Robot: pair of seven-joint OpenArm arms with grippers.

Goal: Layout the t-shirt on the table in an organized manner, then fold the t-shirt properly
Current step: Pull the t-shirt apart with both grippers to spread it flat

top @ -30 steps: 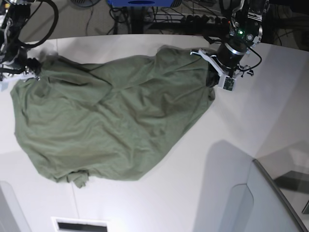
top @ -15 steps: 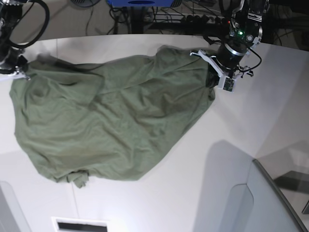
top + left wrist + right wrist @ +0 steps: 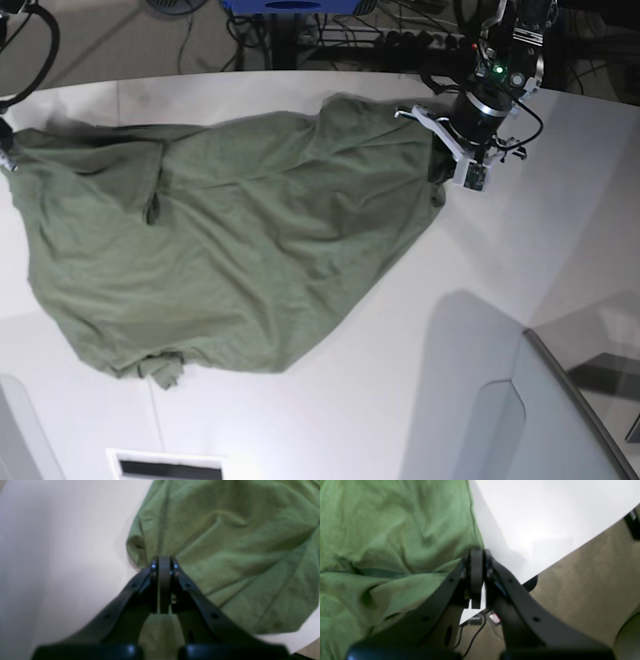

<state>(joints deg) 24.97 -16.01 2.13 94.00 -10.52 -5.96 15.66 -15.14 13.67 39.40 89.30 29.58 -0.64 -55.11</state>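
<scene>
We see a grey translucent panel [image 3: 560, 400] rising at the near right corner of the table [image 3: 400, 380], and cables [image 3: 330, 35] littering the floor beyond the far rim. The t-shirt [image 3: 230, 250] sprawls rumpled across the left and middle, reaching the left edge. Our left gripper [image 3: 163, 566] is clamped on its right border, our right gripper [image 3: 477, 555] pinches its far-left corner. Bare tabletop lies nearer us and rightward.
</scene>
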